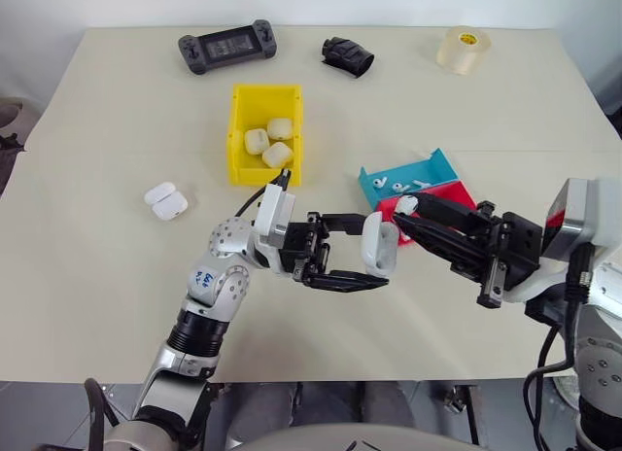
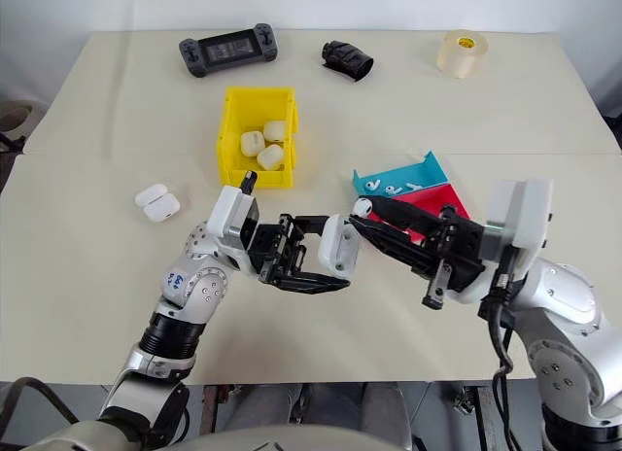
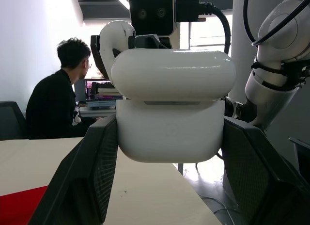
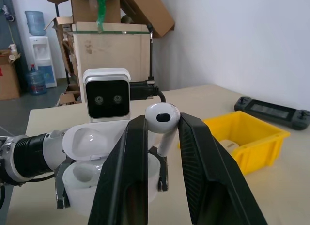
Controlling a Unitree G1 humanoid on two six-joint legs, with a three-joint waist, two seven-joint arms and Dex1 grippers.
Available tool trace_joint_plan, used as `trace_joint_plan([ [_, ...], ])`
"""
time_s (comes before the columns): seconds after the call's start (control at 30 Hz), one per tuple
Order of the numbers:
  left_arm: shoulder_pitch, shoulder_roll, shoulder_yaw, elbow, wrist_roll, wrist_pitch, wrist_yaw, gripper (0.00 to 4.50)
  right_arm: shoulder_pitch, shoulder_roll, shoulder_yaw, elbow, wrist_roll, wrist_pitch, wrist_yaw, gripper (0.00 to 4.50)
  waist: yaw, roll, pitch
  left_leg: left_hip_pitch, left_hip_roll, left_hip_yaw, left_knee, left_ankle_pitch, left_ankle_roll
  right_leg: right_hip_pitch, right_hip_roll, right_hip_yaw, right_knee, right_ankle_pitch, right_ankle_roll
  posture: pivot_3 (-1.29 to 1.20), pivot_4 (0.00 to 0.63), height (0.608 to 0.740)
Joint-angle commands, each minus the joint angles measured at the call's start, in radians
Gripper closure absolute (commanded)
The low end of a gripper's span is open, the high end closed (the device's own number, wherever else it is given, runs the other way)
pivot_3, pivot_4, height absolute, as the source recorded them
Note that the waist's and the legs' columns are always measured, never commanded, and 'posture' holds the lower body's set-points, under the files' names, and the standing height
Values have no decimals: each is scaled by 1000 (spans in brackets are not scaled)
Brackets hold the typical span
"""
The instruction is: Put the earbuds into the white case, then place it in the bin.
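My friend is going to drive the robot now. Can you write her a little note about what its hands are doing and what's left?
Left gripper: shut on the white case, lid open, held above the table.
Right gripper: shut on one earbud, right at the case's opening.
Bin: three cases already inside.
Teal tray: more earbuds lying in it. Another case lies open on the table.
Left: seat this earbud and any missing one, close the lid, put the case in the bin.
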Motion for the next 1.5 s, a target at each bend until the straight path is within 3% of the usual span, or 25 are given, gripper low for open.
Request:
trace_joint_plan([
  [0.03, -16, -10, 3, -15, -7, -5, -2, 1705, 23, -4, -5, -38, 4, -27, 10, 3949, 0, 0, 0, 0, 0, 0, 0, 0, 0, 0, 0, 0, 0, 0, 0, 0, 150, 740],
  [0.6, -27, -7, 9, -28, -14, 13, -1, 1705, 38, 39, 106, -23, -70, -76, -1, 3949, 1, 0, 0, 0, 0, 0, 0, 0, 0, 0, 0, 0, 0, 0, 0, 0, 150, 740],
  [1.1, -25, -15, 13, -28, -17, 6, -6, 1705, 84, -12, 129, 24, -188, -170, 112, 3949, 0, 0, 0, 0, 0, 0, 0, 0, 0, 0, 0, 0, 0, 0, 0, 0, 150, 740],
  [1.5, -30, -26, 17, -17, -14, -6, -13, 1705, 31, -93, 100, 101, -156, -152, 171, 3949, 2, 0, 0, 0, 0, 0, 0, 0, 0, 0, 0, 0, -1, 0, 0, 0, 150, 740],
])
